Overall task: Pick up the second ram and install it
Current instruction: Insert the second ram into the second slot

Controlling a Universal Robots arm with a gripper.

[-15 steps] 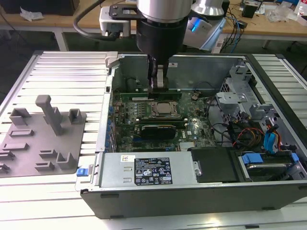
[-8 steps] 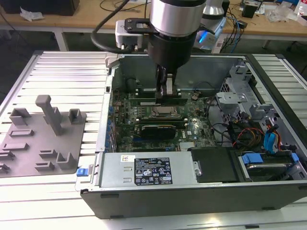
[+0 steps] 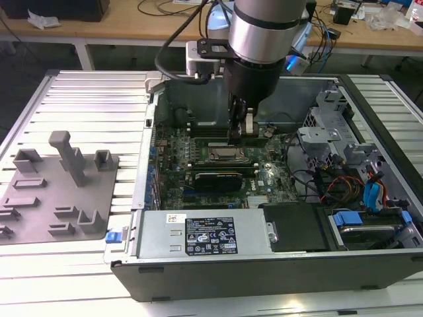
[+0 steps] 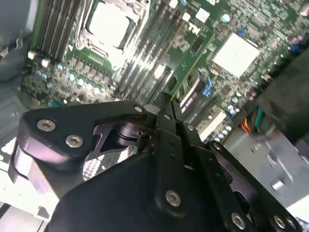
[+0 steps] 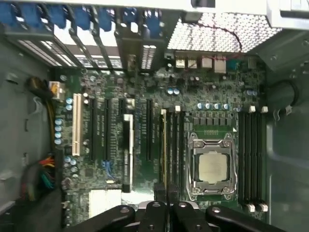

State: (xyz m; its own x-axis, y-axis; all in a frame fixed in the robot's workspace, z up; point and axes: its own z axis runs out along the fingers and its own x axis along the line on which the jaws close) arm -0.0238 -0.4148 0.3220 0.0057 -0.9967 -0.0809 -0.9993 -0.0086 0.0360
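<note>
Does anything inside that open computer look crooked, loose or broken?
Nothing stands out. The processor sits square in its frame, and the thin ram board stands straight and upright beside it, with the gripper at its middle.

surface: slatted metal table (image 3: 92, 92) | centre to right: open computer case (image 3: 264, 267) lying flat | left edge: grey moulded fixture tray (image 3: 59, 191), apart from case
</note>
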